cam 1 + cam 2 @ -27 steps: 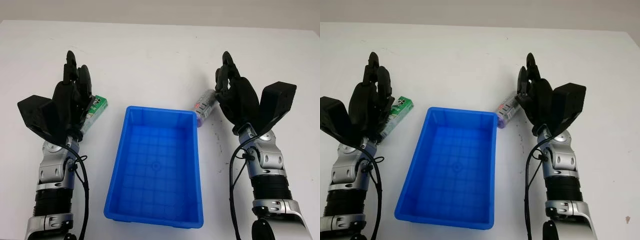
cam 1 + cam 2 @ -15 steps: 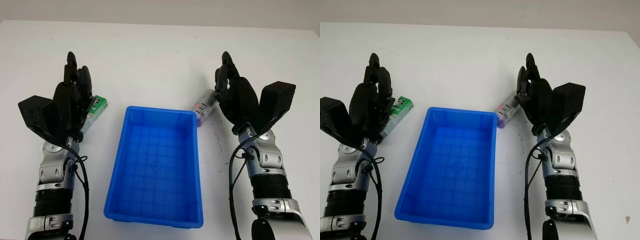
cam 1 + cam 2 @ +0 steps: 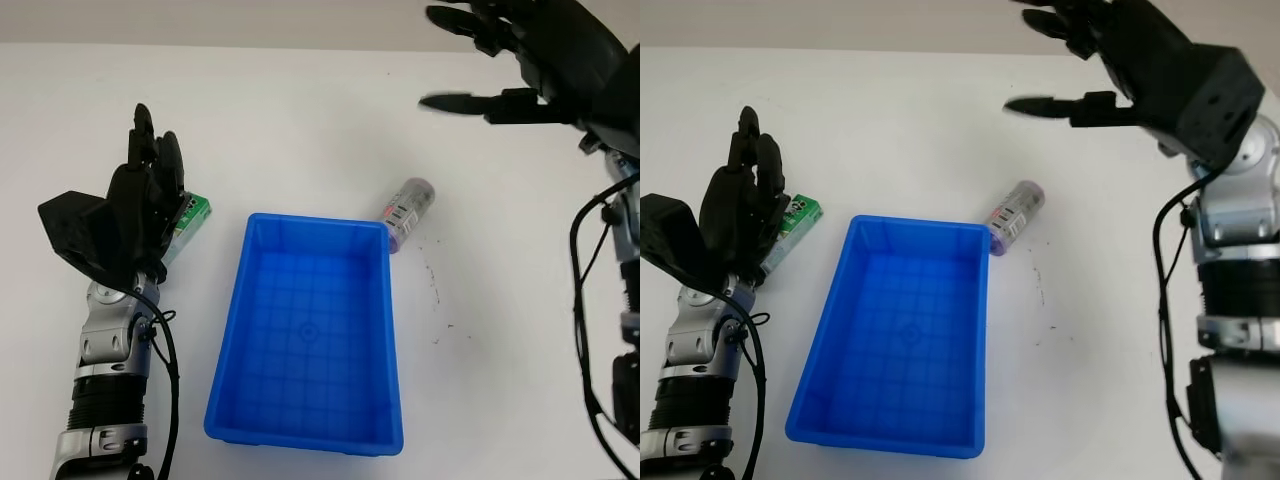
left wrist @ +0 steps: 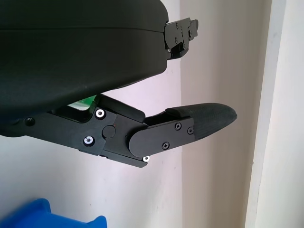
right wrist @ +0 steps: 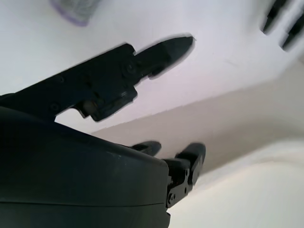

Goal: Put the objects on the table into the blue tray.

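The green box (image 3: 187,222) near the table's (image 3: 300,120) left edge is largely covered by the left hand (image 3: 140,205); one end alone is exposed, and contact cannot be confirmed. The label print on the purple-capped bottle (image 3: 404,211), by the blue tray's (image 3: 225,390) far right corner, is too small to be read. The right hand (image 3: 1140,60) is cut off by the top edge, its thumb blurred.

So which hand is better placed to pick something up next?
The left hand. It is open, right over the small green box beside the blue plastic tray. The right hand is open and raised high, far from the small purple-capped bottle.
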`<action>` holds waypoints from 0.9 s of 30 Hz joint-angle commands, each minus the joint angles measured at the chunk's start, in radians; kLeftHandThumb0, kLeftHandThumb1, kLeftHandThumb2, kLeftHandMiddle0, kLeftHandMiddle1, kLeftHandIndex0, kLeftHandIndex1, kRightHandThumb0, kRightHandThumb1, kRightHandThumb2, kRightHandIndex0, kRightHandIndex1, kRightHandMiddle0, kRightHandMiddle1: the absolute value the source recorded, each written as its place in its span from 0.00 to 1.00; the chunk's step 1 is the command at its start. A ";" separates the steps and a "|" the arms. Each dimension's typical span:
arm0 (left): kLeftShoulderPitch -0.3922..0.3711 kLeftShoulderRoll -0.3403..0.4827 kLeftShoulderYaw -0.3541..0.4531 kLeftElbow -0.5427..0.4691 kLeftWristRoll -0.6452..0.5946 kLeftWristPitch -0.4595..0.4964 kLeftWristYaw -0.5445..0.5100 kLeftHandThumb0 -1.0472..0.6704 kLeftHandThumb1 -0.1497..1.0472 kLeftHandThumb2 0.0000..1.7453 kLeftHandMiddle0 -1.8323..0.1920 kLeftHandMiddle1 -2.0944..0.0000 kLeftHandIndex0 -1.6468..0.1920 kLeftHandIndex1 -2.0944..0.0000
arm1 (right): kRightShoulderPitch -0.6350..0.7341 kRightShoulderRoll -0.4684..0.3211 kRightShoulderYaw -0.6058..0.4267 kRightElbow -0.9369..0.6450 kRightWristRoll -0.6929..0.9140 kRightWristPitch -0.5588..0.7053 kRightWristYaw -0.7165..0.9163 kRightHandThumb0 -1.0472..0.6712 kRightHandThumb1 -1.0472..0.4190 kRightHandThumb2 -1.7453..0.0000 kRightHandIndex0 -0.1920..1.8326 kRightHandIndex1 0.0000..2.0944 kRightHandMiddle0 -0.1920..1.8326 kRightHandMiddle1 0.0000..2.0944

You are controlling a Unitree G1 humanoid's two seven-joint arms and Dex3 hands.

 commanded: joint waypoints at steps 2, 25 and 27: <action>0.004 0.004 -0.002 -0.016 0.004 -0.006 -0.002 0.17 1.00 0.37 1.00 1.00 1.00 1.00 | -0.043 -0.060 0.079 0.059 -0.114 -0.084 0.022 0.34 0.29 0.97 0.33 0.06 0.31 0.10; 0.004 0.003 -0.005 -0.020 0.006 0.004 -0.002 0.17 1.00 0.37 1.00 0.99 1.00 1.00 | -0.027 -0.018 0.277 0.294 -0.347 -0.365 -0.045 0.40 0.20 0.96 0.27 0.02 0.30 0.02; 0.004 -0.001 -0.005 -0.020 0.003 0.005 -0.002 0.17 1.00 0.37 1.00 0.99 1.00 1.00 | -0.016 -0.009 0.289 0.322 -0.368 -0.405 -0.099 0.41 0.20 0.96 0.29 0.03 0.31 0.03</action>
